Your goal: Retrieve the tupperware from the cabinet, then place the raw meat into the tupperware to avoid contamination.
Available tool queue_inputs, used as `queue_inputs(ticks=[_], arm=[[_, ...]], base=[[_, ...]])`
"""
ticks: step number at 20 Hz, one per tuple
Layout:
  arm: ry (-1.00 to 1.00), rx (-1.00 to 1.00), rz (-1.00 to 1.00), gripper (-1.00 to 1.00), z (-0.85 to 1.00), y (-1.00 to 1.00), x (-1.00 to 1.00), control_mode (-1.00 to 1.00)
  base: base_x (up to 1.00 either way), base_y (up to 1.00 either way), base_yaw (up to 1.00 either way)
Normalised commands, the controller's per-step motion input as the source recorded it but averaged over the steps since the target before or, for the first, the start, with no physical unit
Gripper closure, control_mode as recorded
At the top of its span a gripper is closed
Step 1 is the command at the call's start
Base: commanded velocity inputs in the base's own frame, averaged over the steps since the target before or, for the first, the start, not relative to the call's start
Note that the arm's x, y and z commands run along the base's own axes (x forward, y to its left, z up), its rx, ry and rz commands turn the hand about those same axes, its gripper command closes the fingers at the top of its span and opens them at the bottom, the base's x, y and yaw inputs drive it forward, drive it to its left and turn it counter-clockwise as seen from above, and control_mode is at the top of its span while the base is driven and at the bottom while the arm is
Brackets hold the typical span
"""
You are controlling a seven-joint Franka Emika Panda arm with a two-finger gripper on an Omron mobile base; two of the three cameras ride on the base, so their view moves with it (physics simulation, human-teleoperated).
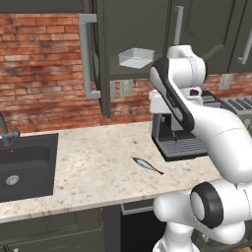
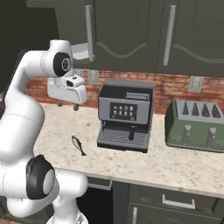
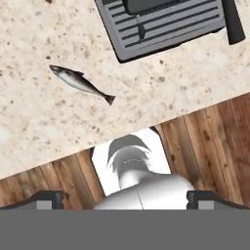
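Sink (image 1: 29, 167) cut by left edge; tupperware (image 2: 81, 51) partly behind handle.

A red brick wall (image 1: 44, 69) runs behind a speckled beige stone worktop (image 1: 93, 167), with grey outlet plates (image 2: 195, 83) set into the brick. A dark square sink basin (image 1: 24, 167) is sunk into the worktop at its left end, while a grey coffee machine (image 2: 124, 113) and a green toaster (image 2: 197, 124) stand along the wall to the right. Dark lower cabinets (image 2: 175, 201) sit beneath the worktop, and the floor (image 3: 215, 141) is brown wood planking.
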Motion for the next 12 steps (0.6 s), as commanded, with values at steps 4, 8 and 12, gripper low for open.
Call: queue_inputs(ticks=[4, 8, 12], arm=[[-0.13, 0.00, 0.16, -1.00, 0.56, -0.03, 0.01, -1.00], [-0.31, -0.01, 0.04, -1.00, 0.54, -0.14, -0.03, -1.00], [-0.39, -0.01, 0.00, -1.00, 0.43, -0.05, -0.01, -1.00]], base=[[0.00, 0.00, 0.00], [0.00, 0.00, 0.00], [0.00, 0.00, 0.00]])
